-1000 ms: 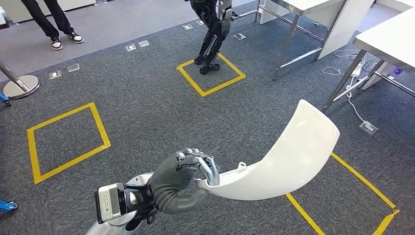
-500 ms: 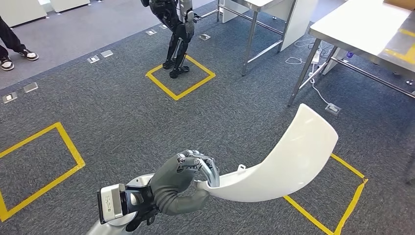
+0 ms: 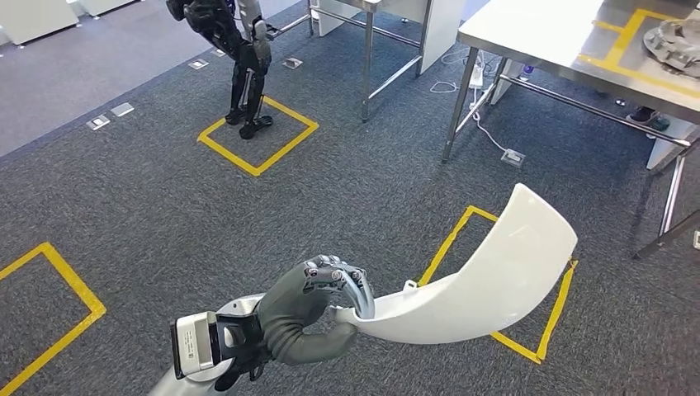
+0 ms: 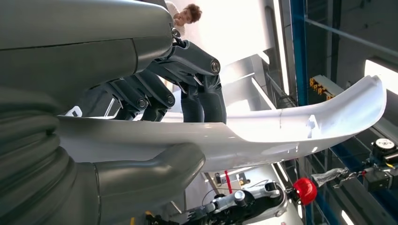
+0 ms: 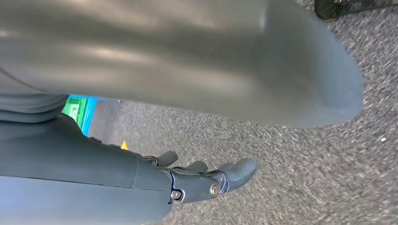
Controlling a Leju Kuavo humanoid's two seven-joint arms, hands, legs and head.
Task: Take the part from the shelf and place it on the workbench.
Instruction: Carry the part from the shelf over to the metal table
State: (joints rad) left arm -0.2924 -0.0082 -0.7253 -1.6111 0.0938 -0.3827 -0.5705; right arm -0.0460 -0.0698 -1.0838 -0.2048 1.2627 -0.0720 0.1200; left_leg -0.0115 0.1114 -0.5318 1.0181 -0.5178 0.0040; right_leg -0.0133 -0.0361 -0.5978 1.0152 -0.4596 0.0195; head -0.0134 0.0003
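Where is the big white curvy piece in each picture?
Head view: the white curved part sweeps from lower centre up to the right.
Left wrist view: it stretches across the middle.
Right wrist view: not in it.
Shared landmark: the left hand gripping its end.

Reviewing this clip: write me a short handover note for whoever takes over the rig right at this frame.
Left hand: grips one end of the curved white part, thumb under it and fingers over its edge; the rest of the part juts out freely over the carpet.
Right hand: holds nothing, fingers loosely extended above the carpet.
Workbench: ahead and to the right, out of reach of the part; a grey metal piece sits on it.
Done: the part is in hand, off the shelf.
Left: close in on the workbench, set the part down on it, release.
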